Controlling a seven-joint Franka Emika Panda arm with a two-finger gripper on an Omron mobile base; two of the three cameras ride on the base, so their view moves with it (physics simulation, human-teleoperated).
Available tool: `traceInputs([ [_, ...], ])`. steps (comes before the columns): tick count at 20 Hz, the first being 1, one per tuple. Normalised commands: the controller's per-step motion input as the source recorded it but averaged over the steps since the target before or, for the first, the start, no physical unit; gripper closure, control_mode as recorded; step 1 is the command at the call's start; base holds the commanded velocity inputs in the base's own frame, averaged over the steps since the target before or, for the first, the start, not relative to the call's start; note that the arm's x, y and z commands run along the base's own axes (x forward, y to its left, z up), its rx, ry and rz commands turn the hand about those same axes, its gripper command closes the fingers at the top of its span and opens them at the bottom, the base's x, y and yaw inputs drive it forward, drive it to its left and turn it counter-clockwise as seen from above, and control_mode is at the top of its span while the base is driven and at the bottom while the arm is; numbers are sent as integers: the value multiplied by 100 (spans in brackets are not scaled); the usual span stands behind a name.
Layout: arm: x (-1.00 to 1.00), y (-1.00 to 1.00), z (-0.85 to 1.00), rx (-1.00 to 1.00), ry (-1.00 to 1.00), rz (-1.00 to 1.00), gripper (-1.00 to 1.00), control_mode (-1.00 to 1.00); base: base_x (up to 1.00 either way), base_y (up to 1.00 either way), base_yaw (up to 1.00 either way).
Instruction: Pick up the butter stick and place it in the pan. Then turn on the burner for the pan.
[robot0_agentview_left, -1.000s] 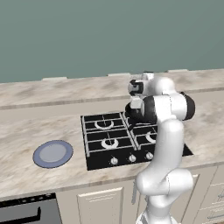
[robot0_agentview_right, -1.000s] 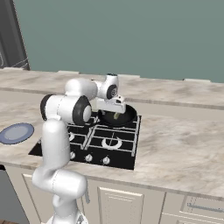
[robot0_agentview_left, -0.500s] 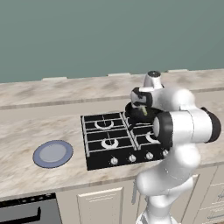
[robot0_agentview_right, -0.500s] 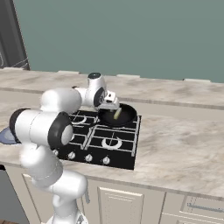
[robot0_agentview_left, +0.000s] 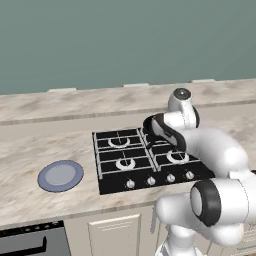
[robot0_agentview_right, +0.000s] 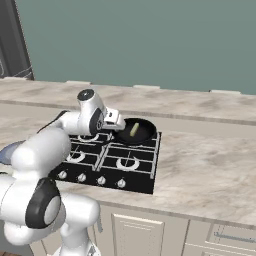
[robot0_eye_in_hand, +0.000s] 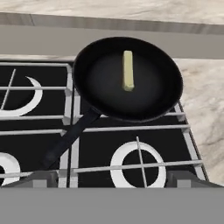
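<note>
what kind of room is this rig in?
A rendered home-style kitchen, by the look of it: a four-burner gas cooktop set into a marble-look counter, a black pan with a butter stick in it, and cabinet fronts below.

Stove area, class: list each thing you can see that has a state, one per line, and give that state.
Butter stick: lying flat in the pan, not held.
Pan: upright on the back right burner, handle toward the camera in the hand view.
Gripper: open, holding nothing, beside the pan.
Plate: flat on the counter left of the stove, nothing on it.
</note>
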Motion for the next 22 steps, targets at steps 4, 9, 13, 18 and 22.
traceInputs([
  [4,-93,9,10,11,0,0,-100,-100,0,0,0],
  [9,-82,9,5,11,0,0,-100,-100,0,0,0],
  [13,-62,13,-11,0,0,3,-100,-100,0,0,0],
  [18,-51,23,-12,0,2,0,-100,-100,0,0,0],
  [22,-37,16,2,0,16,0,-100,-100,0,0,0],
])
